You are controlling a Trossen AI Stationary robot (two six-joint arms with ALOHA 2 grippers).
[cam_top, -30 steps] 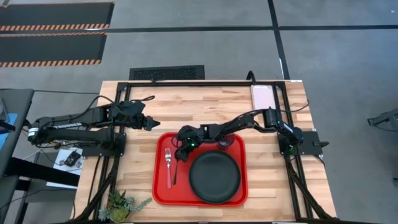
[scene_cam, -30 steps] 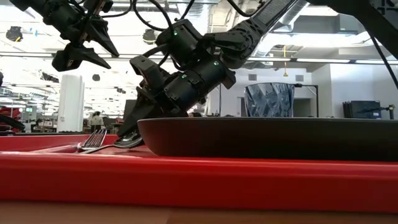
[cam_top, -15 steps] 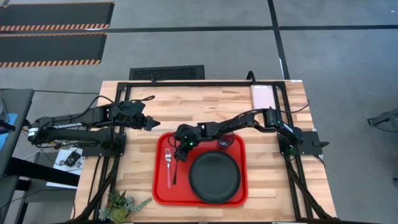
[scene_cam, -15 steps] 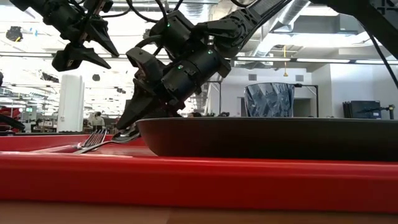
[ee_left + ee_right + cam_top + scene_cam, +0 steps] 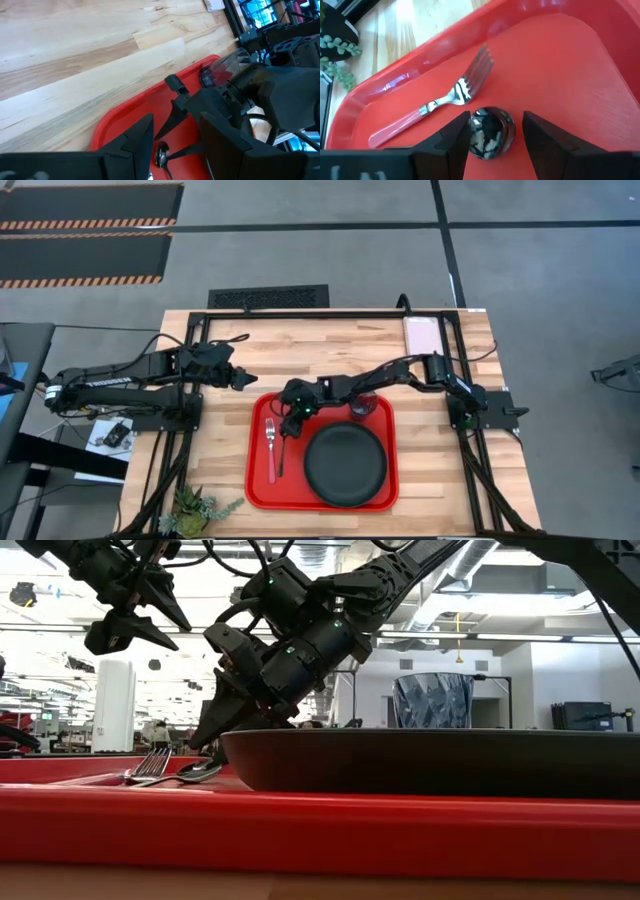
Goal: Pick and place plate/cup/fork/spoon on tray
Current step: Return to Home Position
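The red tray (image 5: 258,480) lies at the table's near middle. On it lie the black plate (image 5: 345,463), the tinted cup (image 5: 362,408) at its far side, the red-handled fork (image 5: 270,452) and the dark spoon (image 5: 283,456), side by side left of the plate. My right gripper (image 5: 288,426) hangs open just above the spoon's bowl (image 5: 490,131), its fingers to either side of it and clear of it in the low view (image 5: 212,735). My left gripper (image 5: 243,379) waits open above the wood, left of the tray's far left corner.
A pale pinkish pad (image 5: 422,335) lies at the table's far right. A small green plant (image 5: 195,505) sits at the near left corner. Bare wood lies left of and beyond the tray. The plate's rim (image 5: 420,755) stands close to the right of the spoon.
My right gripper has risen a little from the tray and has let go of the spoon. The spoon's bowl, up at the fingertips half a second ago, now lies flat on the tray beside the fork's tines.
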